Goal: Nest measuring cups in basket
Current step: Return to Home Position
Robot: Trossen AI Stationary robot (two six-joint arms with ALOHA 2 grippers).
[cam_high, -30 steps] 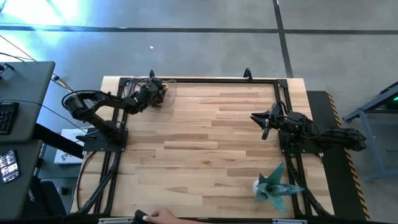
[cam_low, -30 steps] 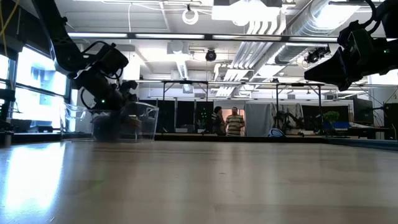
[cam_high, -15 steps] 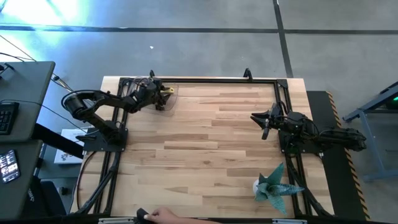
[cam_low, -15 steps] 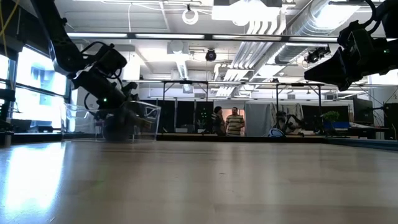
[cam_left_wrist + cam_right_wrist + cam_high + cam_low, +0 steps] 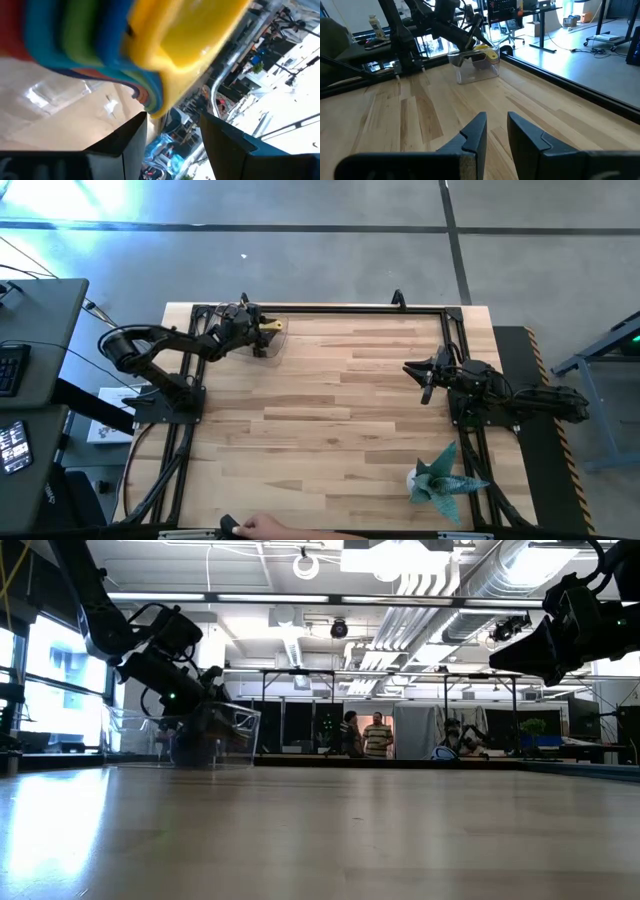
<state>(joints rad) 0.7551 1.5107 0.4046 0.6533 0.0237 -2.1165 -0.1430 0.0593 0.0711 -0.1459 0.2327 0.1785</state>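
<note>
At the basket (image 5: 470, 76), left hand (image 5: 256, 330) (tilted)

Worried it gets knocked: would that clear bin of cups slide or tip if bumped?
The basket looks like thin clear plastic on the smooth table, so probably light and apt to slide. Low and wide, it seems unlikely to tip. The measuring cups inside likely add little weight; the left gripper is over it.

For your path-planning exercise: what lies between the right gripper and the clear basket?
Only bare wooden table, from the right gripper to the basket; the high and right wrist views show it.
</note>
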